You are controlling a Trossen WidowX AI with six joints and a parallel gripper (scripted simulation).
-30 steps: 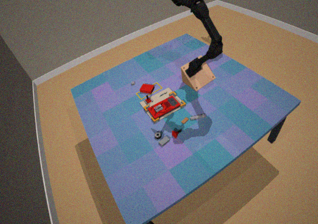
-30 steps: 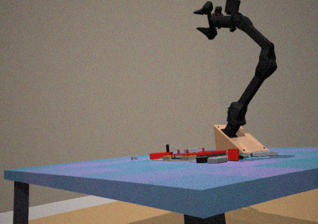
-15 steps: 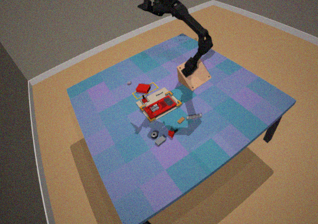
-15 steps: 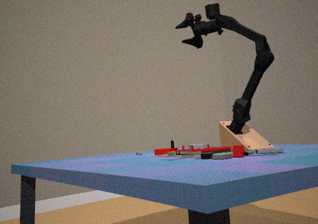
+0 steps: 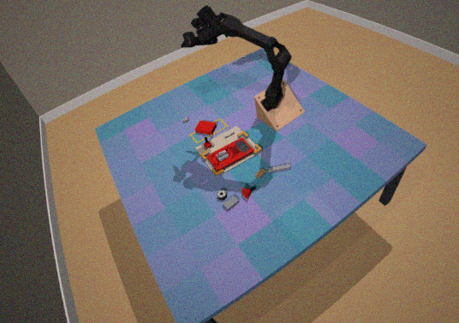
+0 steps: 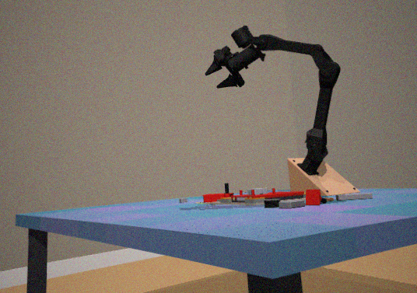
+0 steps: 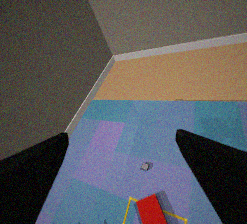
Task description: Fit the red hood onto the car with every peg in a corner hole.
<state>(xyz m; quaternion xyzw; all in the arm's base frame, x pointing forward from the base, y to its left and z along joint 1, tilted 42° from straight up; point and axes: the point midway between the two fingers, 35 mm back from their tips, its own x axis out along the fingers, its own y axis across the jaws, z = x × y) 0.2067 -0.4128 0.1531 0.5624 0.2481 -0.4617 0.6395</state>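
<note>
The red hood lies on the table partly inside a yellow outline, behind the jig in the top view. The red chassis sits in the cream jig with yellow-orange corner pieces. The grey engine block is on its deck. Short red pegs show in the exterior view; their holes in the hood cannot be made out. My gripper is open and empty, high above the table, angled forward and down. The hood's near end is cut off in the wrist view.
A red piece with a black post stands at the jig's edge. A wheel, grey block, red block, tan block and grey bar lie around. A small grey piece lies beyond the hood.
</note>
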